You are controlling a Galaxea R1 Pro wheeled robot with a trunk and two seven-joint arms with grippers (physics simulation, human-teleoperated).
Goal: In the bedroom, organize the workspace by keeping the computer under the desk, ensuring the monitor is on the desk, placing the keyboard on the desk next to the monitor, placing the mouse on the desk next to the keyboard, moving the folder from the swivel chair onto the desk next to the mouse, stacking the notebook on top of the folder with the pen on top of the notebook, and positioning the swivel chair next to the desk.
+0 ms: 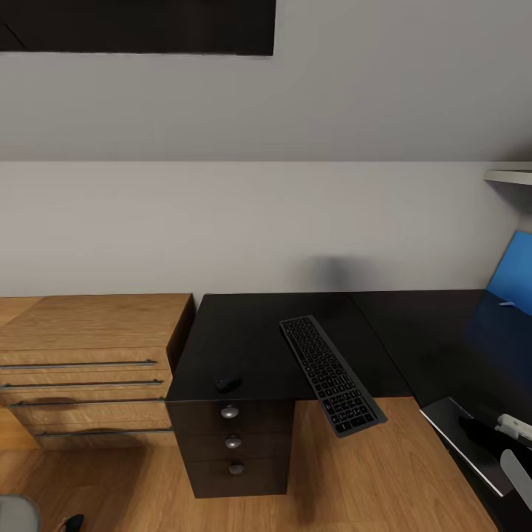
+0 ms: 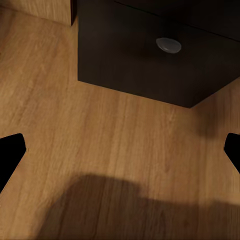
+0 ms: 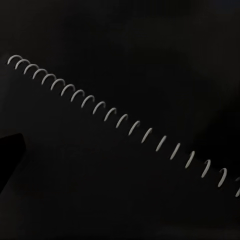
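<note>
**Keyboard half off the edge, right tool over the notebook**

The keyboard (image 1: pixel 332 374) lies askew on the tabletop (image 1: pixel 258 340), its near end jutting well past the front edge over the floor (image 1: pixel 355 480); a nudge from an arm or a shake of the tabletop could, I judge, tip it off. The mouse (image 1: pixel 228 383) sits close to the front edge above the drawer unit (image 1: pixel 233 443), so a careless sweep could send it over too.

The right tool (image 1: pixel 517 436) hangs just above the spiral-bound notebook (image 3: pixel 120 165), whose wire coil crosses right beneath it (one dark finger (image 3: pixel 9 150) shows in the wrist view, too little to tell whether it is spread or pinched). A grip taken on the coil might slip. The blue-screened monitor stands beyond that tool, farther along the tabletop.

The left tool (image 2: pixel 120 150) is spread wide and empty over bare floor, the drawer unit just ahead of it.

All three drawers are closed, contents hidden; the same goes for the wooden dresser (image 1: pixel 89 347).
</note>
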